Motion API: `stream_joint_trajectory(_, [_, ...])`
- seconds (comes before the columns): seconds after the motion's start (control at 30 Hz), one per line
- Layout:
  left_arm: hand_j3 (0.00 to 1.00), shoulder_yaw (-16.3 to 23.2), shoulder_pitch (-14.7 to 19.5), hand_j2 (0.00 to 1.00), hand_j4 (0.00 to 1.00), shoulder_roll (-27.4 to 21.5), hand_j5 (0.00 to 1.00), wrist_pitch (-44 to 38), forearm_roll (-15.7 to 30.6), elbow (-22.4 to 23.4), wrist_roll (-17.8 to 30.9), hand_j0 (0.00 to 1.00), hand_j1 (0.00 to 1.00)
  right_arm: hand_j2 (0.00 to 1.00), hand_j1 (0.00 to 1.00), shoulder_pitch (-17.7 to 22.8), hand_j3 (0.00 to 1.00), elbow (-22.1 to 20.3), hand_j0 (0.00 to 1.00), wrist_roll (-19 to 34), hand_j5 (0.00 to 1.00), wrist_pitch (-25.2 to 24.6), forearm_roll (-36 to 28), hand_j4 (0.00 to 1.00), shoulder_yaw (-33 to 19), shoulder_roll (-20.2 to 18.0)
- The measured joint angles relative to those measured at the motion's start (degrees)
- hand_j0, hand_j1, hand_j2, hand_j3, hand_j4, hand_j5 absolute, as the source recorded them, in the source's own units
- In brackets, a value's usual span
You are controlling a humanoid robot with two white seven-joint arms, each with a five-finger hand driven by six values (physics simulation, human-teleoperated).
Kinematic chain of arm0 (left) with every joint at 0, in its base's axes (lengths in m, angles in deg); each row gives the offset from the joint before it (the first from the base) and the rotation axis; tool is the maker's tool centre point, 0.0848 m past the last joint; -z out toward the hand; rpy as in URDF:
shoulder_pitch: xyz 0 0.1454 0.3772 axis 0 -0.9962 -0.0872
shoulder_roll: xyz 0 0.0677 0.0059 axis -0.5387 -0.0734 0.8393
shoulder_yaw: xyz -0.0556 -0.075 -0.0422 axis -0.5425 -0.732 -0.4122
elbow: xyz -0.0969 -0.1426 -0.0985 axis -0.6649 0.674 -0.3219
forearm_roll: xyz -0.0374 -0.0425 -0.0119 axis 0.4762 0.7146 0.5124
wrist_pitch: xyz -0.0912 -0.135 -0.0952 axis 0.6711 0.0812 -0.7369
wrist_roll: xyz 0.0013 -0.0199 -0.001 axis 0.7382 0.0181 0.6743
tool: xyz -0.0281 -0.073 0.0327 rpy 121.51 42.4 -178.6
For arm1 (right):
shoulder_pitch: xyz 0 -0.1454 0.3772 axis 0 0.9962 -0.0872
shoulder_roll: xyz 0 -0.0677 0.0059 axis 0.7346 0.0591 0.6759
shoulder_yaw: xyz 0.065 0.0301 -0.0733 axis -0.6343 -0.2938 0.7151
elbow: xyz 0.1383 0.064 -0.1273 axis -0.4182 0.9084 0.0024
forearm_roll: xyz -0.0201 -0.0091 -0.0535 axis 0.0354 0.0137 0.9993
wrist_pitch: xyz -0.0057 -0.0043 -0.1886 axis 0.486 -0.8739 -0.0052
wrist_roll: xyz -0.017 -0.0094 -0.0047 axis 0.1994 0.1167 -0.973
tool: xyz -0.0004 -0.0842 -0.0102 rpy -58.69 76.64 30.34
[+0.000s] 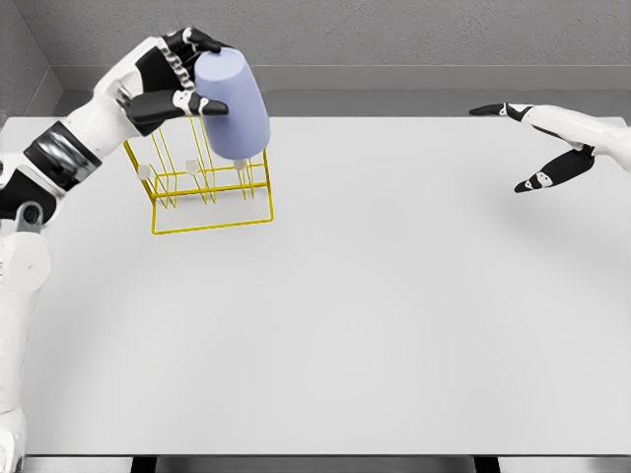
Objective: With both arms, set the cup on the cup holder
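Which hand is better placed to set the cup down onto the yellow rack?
Left. The left hand already grips the cup directly above the yellow rack; the right hand hangs open, far off.

The rack (209,187) stands on the table (375,315) at its far left. The cup (234,106) is above the rack's right part, tilted, its lower end up at the tip of the rack's right peg. The left hand (175,84) grips the cup from the left. The right hand (547,148) hangs over the table's far right edge, fingers spread, well apart from the rack.
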Motion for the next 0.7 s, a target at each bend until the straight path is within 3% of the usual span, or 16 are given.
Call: stream_joint_trajectory(0.7, [0.42, 0.05, 0.00, 0.42, 0.42, 0.21, 0.42, 0.00, -0.63, 3.02, 0.00, 0.42, 0.42, 1.00, 1.00, 0.00, 1.00, -0.31, 1.00, 0.00, 1.00, 0.00, 0.01, 1.00, 0.16, 0.00])
